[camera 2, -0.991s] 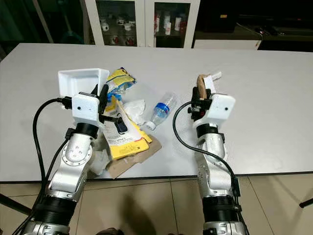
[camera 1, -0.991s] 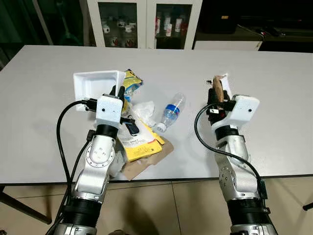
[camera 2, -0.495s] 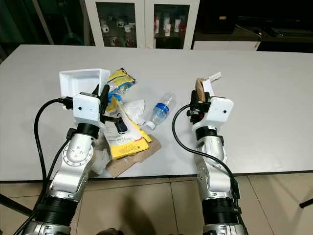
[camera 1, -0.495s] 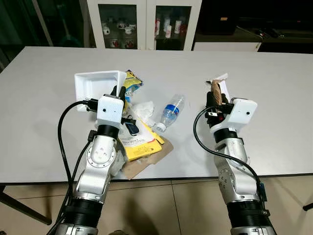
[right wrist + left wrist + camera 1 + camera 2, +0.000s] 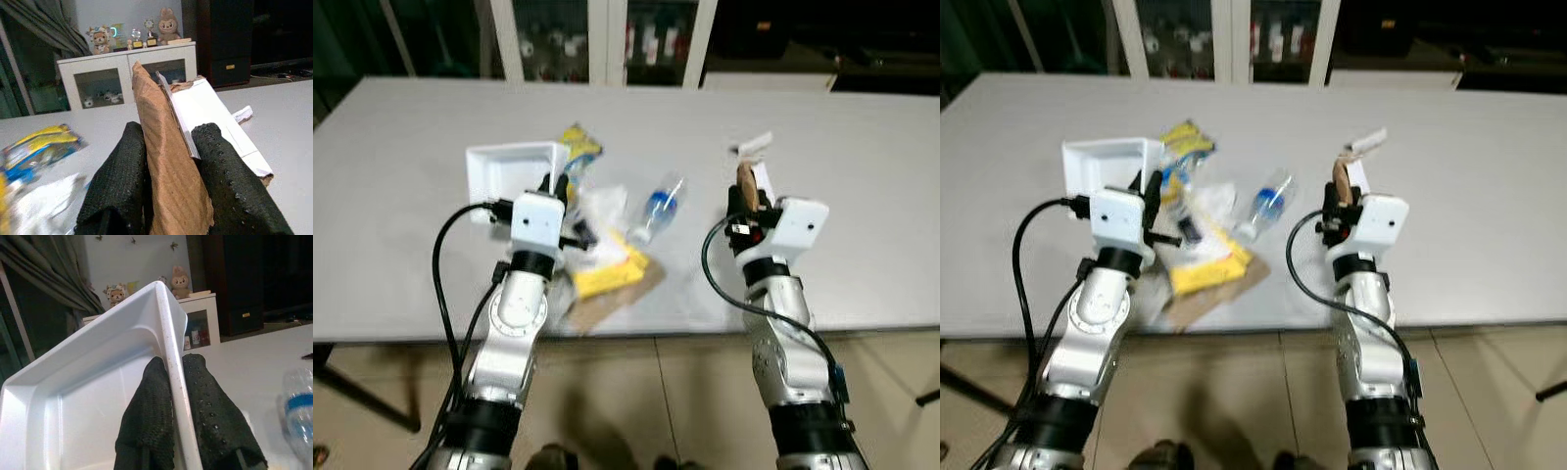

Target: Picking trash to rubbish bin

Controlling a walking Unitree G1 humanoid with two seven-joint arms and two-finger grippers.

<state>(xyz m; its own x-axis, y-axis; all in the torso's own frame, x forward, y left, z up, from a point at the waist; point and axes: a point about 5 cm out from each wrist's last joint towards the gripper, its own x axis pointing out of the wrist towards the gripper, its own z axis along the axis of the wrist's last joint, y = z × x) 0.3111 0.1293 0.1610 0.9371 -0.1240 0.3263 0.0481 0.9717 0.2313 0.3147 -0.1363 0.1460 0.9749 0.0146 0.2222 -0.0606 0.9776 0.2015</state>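
White table [image 5: 862, 117], glass-fronted cabinet [image 5: 127, 78], plush toys [image 5: 168, 32] on top, grey curtain [image 5: 44, 269]

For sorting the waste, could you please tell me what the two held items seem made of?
Left claw: white rectangular tray, probably foam or thin plastic, smooth and matte. Right claw: brown torn piece, apparently cardboard, with ribbed face and white backing.

both silver arms reach forward, left pincer [image 5: 177, 431] and right pincer [image 5: 168, 191] each clamped tight.

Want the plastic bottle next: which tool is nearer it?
Right. The right tool, holding cardboard, is nearer the plastic bottle; the left tool, clamped on the white tray, is farther off.
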